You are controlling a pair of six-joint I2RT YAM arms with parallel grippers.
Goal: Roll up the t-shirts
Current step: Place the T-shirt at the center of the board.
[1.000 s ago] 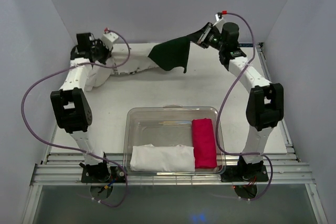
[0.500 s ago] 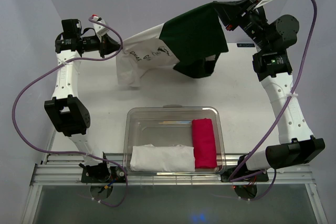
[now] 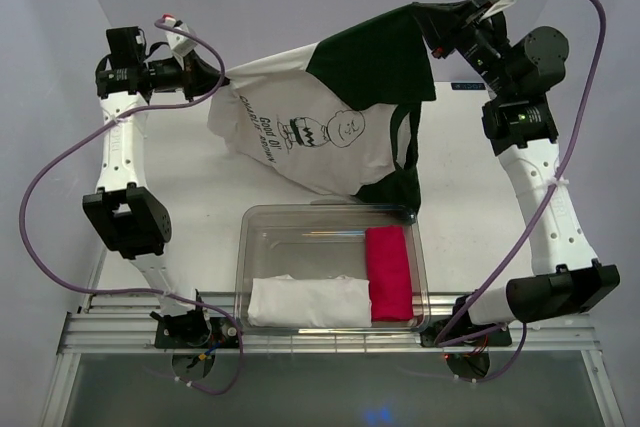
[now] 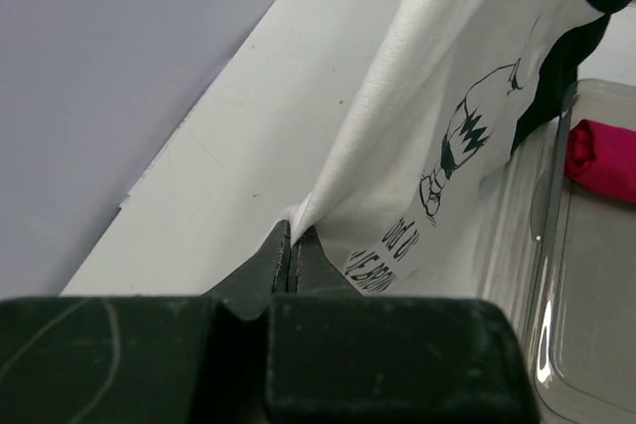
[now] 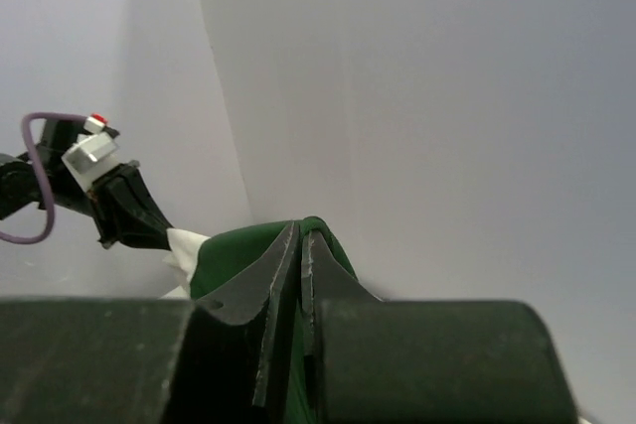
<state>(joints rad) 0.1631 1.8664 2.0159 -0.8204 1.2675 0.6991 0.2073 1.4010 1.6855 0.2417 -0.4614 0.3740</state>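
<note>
Above my table (image 3: 200, 217), the white t-shirt (image 3: 300, 147) with a cartoon print hangs stretched from ten o'clock toward centre. Its dark green sleeve drapes at one o'clock. The clear bin (image 3: 330, 209) at six holds a white roll (image 3: 308, 301) and a pink roll (image 3: 388, 273). My left pincer (image 4: 290, 245) is clamped on the white shirt's edge, and my right pincer (image 5: 301, 235) is clamped on the green.

White t-shirt (image 3: 300, 142) with dark green sleeves stretched aloft, upper centre.
White shows black lettering and a cartoon; green forms its right end, hanging lower.
</note>
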